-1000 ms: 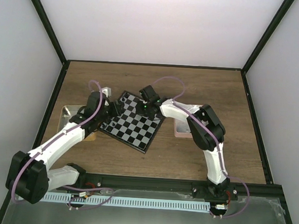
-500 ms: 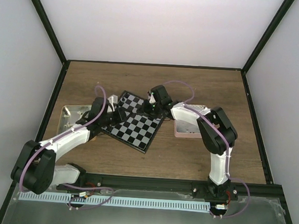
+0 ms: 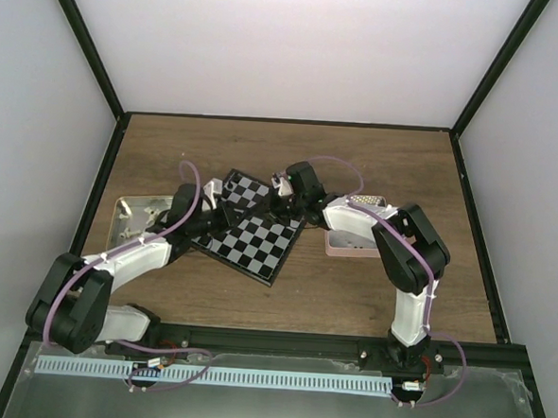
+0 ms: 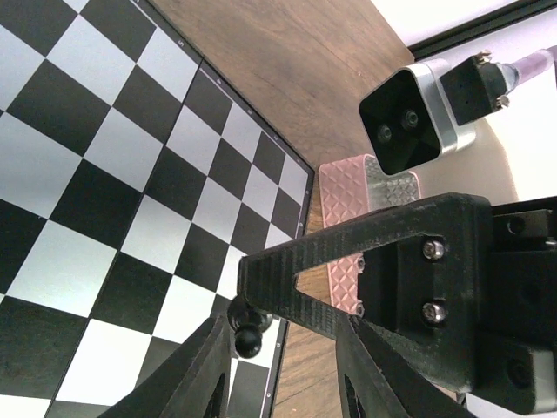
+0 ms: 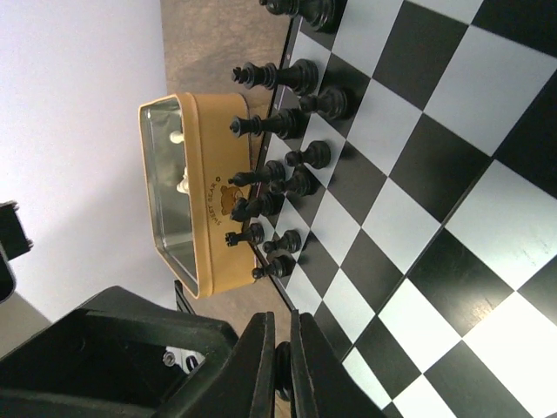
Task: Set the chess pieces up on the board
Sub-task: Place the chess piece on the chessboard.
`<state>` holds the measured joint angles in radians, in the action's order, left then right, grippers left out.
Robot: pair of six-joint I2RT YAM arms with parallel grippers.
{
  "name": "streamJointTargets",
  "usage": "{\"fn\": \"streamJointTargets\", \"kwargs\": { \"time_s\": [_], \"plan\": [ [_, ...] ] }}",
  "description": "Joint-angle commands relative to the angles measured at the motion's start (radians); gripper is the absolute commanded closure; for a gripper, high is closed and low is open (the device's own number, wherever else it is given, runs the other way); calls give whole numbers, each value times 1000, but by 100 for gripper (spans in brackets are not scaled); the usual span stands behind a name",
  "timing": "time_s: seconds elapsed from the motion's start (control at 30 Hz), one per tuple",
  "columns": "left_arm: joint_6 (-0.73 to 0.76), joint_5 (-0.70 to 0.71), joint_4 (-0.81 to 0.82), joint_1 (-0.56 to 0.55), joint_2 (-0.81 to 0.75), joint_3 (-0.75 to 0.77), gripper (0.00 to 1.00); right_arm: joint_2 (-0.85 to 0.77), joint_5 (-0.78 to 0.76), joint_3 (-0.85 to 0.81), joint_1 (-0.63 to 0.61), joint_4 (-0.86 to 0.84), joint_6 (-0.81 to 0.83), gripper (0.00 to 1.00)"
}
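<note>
**Right gripper pinches a black piece over the board; left gripper stands wide apart**

The right gripper [image 5: 280, 348] has its fingers drawn nearly together, with only a thin slot between them. A small black piece [image 4: 247, 327] with a round head is clamped in that slot. It hangs well above the board [image 3: 254, 236], over its middle part.

The left gripper [image 4: 283, 353] is spread wide and holds nothing. Its two fingers [image 4: 187, 379] stand on either side of the right gripper's tip and the piece it carries. Whether they touch either one cannot be told.

The board lies flat a little left of the worktop's middle, turned at an angle to the edges. A row of black pieces [image 5: 283, 178] stands upright along the board's rim that faces the left edge. Just beyond that rim is a tan tray [image 5: 209, 174] with a shiny metal inside, and a few white pieces [image 5: 180, 183] lie in it. A pink tray [image 3: 348, 244] sits on the side of the board toward the right edge, close to its corner.

The tan tray's outer wall carries a small bear drawing with a line of dark lettering. The last word reads "BEAR", and the word before it is too small to make out.
</note>
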<state>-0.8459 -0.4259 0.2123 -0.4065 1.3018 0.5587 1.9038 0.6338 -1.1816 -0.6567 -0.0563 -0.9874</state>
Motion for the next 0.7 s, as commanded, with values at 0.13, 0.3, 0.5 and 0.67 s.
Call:
{"fn": "streamJointTargets", "kwargs": {
  "time_s": [0.13, 0.3, 0.5, 0.67],
  "plan": [
    [-12, -16, 56, 2, 26, -19, 67, -41, 51, 7, 5, -41, -33, 99],
    [-10, -18, 56, 2, 38, -20, 75, -39, 59, 7, 5, -47, -40, 99],
    [11, 6, 37, 1, 43, 0, 95, -46, 39, -3, 6, -20, -11, 99],
    [117, 91, -166, 2, 50, 92, 96, -60, -149, -86, 41, 189, 116, 85]
  ]
}}
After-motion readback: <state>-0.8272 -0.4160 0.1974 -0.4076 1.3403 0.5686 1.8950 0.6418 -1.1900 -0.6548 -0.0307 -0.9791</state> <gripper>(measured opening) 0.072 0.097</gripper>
